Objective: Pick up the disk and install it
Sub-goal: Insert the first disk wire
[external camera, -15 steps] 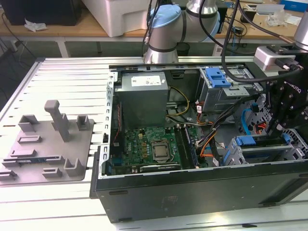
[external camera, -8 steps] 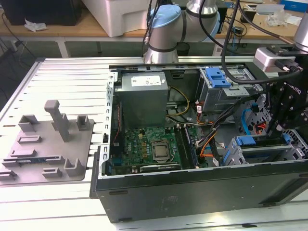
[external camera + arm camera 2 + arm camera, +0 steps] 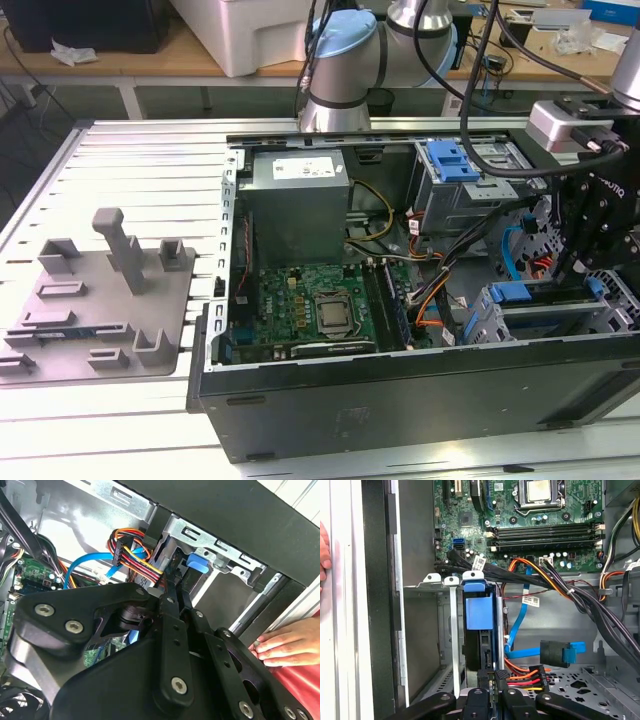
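Observation:
The disk stands on edge in a slot of the grey drive cage, its blue carrier frame facing out and its dark body behind it. In the exterior view the disk lies in the cage at the case's front right corner. My gripper sits right at the disk's end, fingers closed on it. In the second wrist view the gripper points at the carrier's blue tab. From outside, the black gripper hangs just above the cage.
The open computer case holds a motherboard, a power supply, a blue latch on the upper cage and loose cables beside the disk. A person's hand rests on the table edge. A grey fixture lies at the exterior view's left.

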